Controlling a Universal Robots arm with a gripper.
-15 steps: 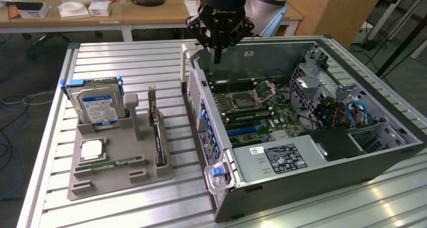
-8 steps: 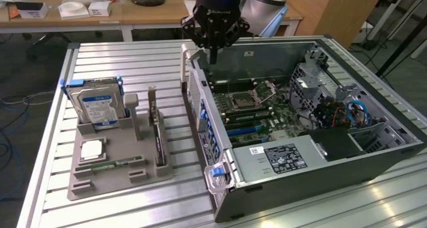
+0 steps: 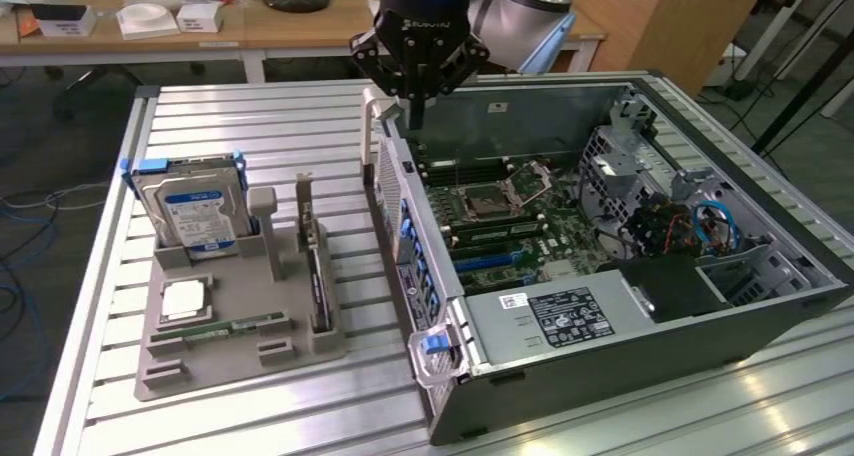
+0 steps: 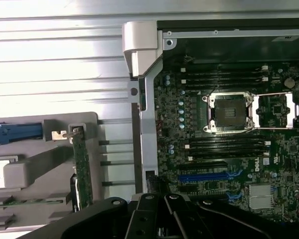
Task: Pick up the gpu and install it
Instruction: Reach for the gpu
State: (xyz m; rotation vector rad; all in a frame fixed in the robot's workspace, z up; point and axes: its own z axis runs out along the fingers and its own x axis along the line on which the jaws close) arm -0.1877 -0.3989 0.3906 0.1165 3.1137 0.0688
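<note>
We see the claw [image 3: 416,111] closed with nothing gripped, hanging over the rear corner of the open PC case [image 3: 747,311], above its wall on the exterior view's left. The gpu [image 3: 316,276] stands on edge in the gray holder [image 3: 240,354] on the counter [image 3: 267,116], silver bracket up, just beside the case and well apart from the claw. A hard drive [image 3: 198,204] stands upright in the same holder. The motherboard [image 3: 514,221] lies exposed inside the case.
</note>
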